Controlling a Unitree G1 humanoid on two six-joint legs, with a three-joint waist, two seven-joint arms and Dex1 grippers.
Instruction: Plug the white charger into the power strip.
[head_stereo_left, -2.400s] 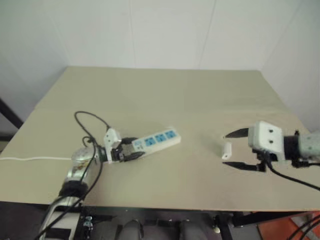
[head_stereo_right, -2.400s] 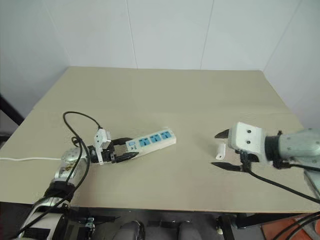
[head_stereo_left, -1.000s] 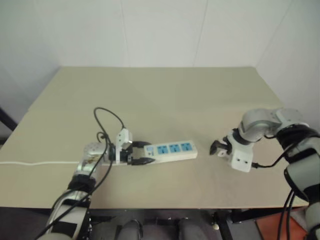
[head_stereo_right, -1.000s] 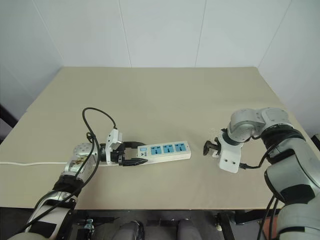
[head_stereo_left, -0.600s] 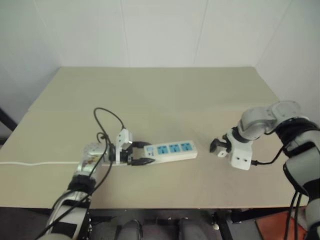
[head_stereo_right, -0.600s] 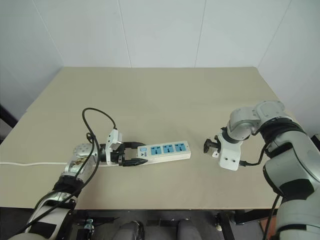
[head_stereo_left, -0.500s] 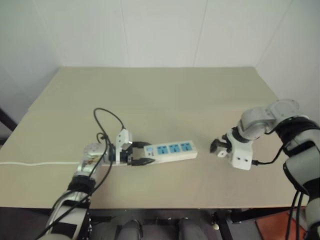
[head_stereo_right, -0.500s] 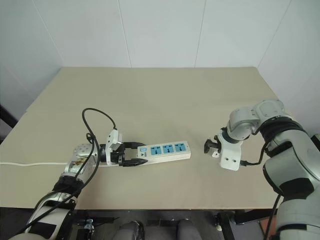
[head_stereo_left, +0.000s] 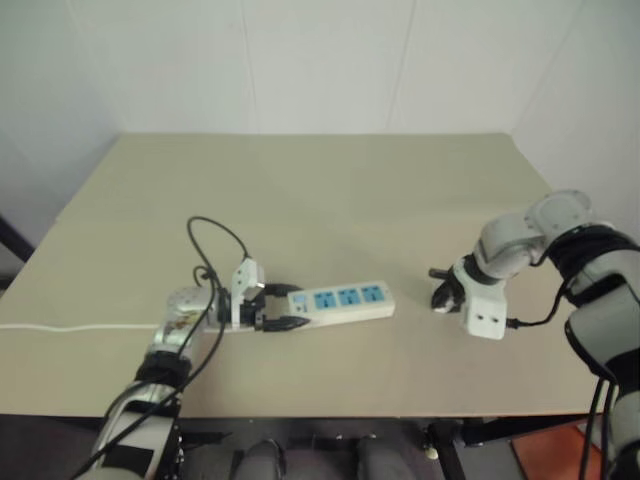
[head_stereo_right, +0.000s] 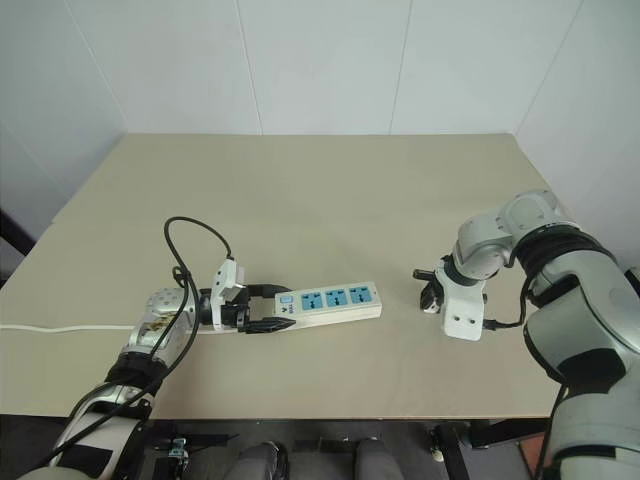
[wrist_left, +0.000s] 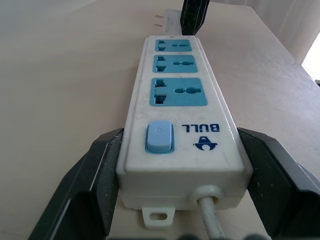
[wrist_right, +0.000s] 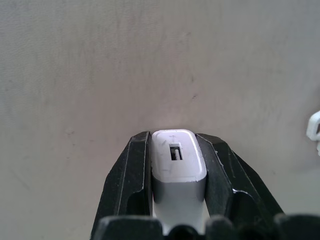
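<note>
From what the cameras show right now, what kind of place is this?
Probably a robot test room or lab, not a home. A plain beige table stands in a corner of bare white panel walls, and on it lie a power strip and a white charger, both held by grippers.

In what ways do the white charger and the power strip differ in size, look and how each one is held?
The white charger is a small rounded block, while the power strip is a long bar.
The charger shows one small slot on its end; the strip has three blue sockets and a switch.
The right claw pinches the charger between its fingers, pointing down at the table; the left claw clamps the strip's cord end, lying flat on the table.
Both are white, and each is gripped.
</note>
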